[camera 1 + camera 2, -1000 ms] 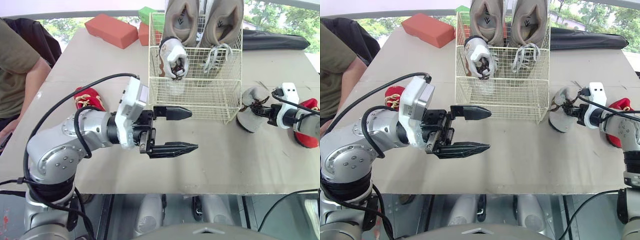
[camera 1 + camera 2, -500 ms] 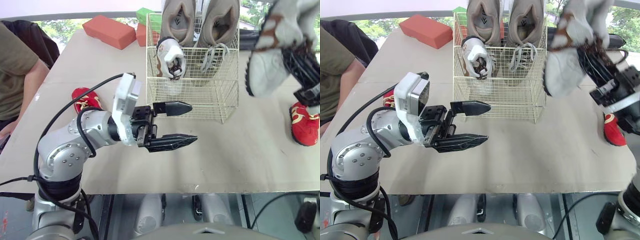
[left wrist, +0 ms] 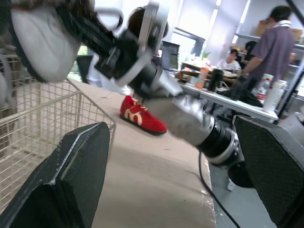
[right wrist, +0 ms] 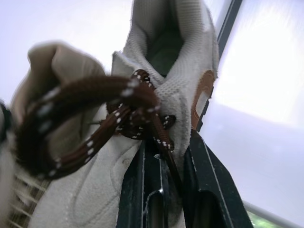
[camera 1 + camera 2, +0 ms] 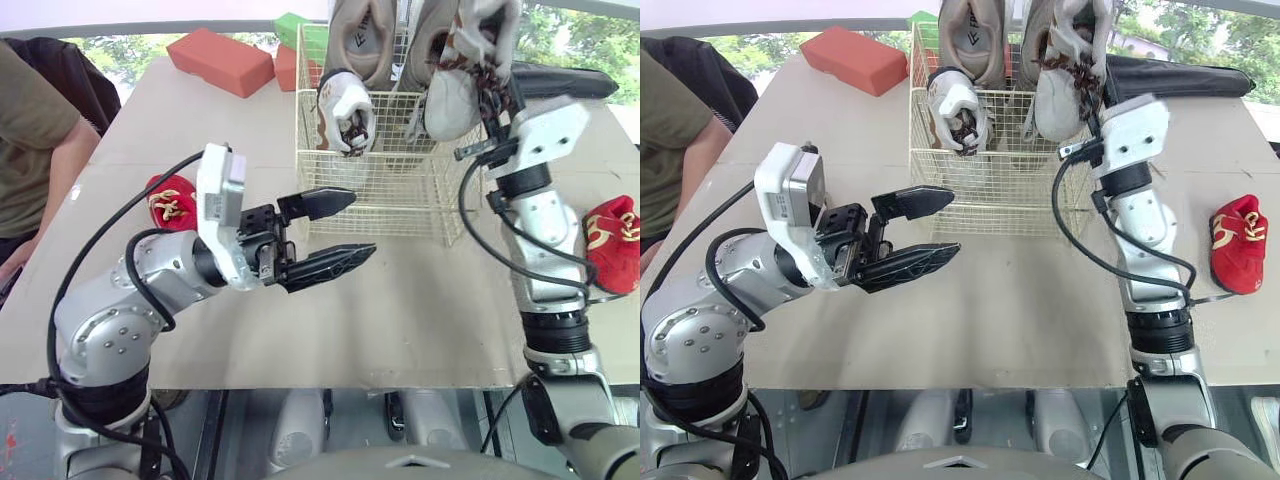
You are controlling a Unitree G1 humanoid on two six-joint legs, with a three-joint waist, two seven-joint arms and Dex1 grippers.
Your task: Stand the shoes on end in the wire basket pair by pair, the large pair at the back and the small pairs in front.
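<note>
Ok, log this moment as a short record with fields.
Wire basket: large tan pair on end at back, small grey shoe front left
Right jaws: shut on second grey shoe, held over basket's right side
Left jaws: open, empty, in front of basket
Table: left red shoe, right red shoe

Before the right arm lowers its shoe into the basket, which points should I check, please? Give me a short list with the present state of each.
1. Hold of right gripper on grey shoe: ok, shut at its laces.
2. Front right place in wire basket free: ok, it lies beside the white shoe.
3. The large pair at the back: ok.
4. The left gripper apart from the basket: ok, open, in front of it.
5. The grey shoe lined up over the free place: cannot tell.
</note>
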